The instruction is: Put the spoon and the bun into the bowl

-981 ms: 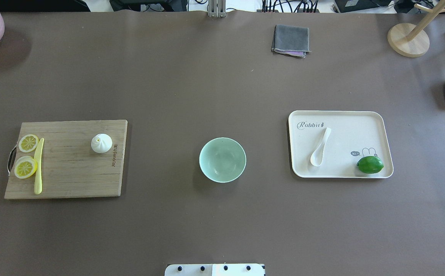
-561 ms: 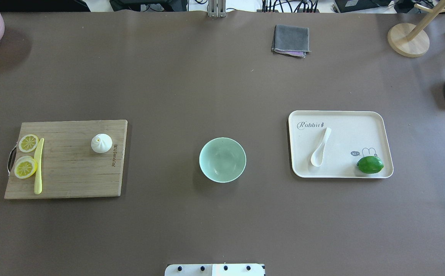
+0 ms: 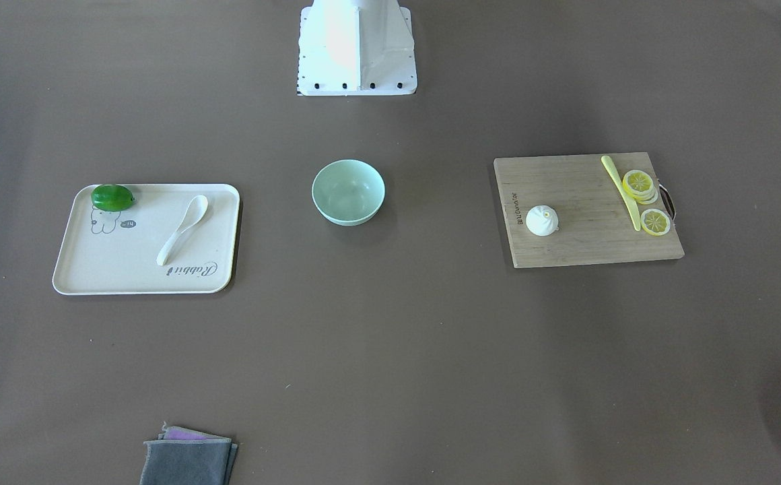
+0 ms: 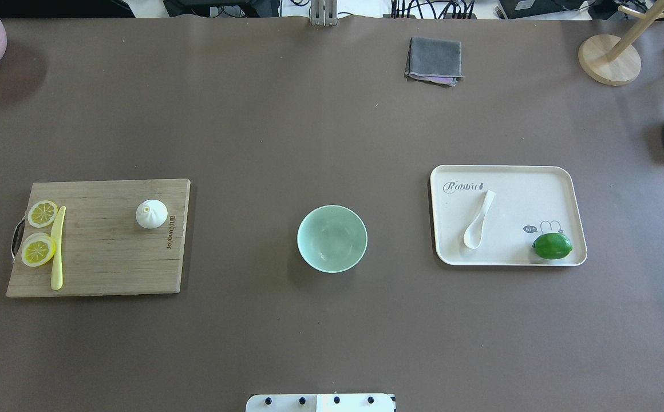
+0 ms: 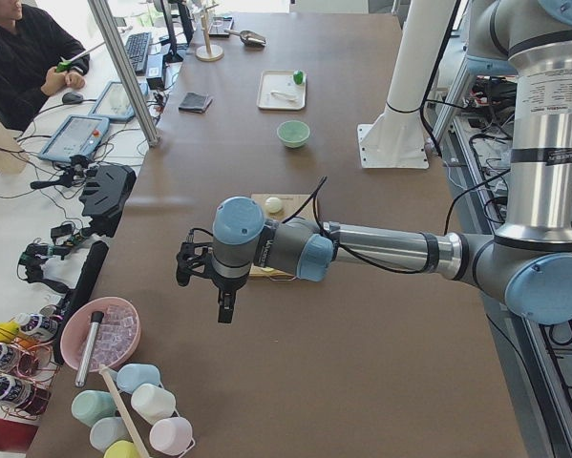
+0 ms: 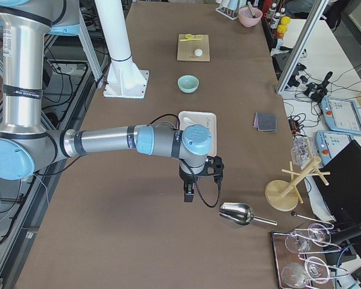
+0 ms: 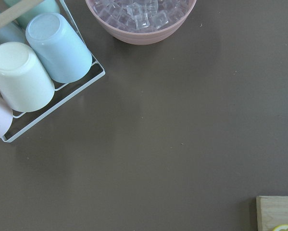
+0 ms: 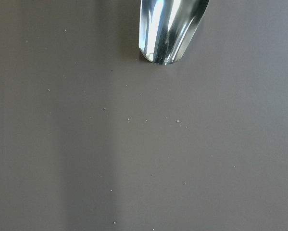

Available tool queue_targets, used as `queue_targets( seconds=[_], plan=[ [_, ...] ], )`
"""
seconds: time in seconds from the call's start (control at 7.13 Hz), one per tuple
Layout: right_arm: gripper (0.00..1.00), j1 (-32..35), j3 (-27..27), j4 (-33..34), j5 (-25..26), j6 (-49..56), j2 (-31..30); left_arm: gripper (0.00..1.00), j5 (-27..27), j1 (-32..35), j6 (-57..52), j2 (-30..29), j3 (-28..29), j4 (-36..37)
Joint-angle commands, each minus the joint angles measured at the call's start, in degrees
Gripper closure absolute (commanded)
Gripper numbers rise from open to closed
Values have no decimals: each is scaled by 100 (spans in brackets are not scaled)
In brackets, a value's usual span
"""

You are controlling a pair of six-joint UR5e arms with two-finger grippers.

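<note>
I cannot tell if my left gripper (image 5: 224, 305) or my right gripper (image 6: 189, 194) is open or closed. Well away from my left fingers, the small white round bun (image 4: 151, 214) sits on a wooden board (image 4: 103, 263). Well away from my right fingers, the cream-white soup spoon (image 4: 478, 220) lies on a cream tray (image 4: 538, 177), with the pale green round bowl (image 4: 332, 238) between board and tray.

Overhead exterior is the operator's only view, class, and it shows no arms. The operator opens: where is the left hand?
Observer: The left hand hangs over the table near the pink ice bowl.
Operator: And the right hand?
Observer: The right hand hangs over the table beside the metal scoop.
Operator: What does the left wrist camera show?
Observer: Upturned cups beside that bowl, which is full of ice cubes.
</note>
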State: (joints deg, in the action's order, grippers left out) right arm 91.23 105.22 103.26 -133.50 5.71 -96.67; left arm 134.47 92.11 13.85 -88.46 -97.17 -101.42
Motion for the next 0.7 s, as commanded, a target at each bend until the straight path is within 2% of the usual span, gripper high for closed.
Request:
queue_targets(
  seconds=[0.0, 0.28, 0.42, 0.56],
  plan=[
    [0, -9, 94, -7, -18, -8, 77, 2, 9, -18, 55, -48, -30, -9],
    [0, -341, 191, -7, -44, -43, 586, 2, 44, -410, 118, -363, -197, -228],
    [0, -421, 209, -7, -314, -296, 788, 2, 35, -970, 118, -496, -189, -751],
    [0, -744, 200, -164, -482, -1421, 929, 2, 26, -1237, 239, -506, 46, -1218]
  ],
)
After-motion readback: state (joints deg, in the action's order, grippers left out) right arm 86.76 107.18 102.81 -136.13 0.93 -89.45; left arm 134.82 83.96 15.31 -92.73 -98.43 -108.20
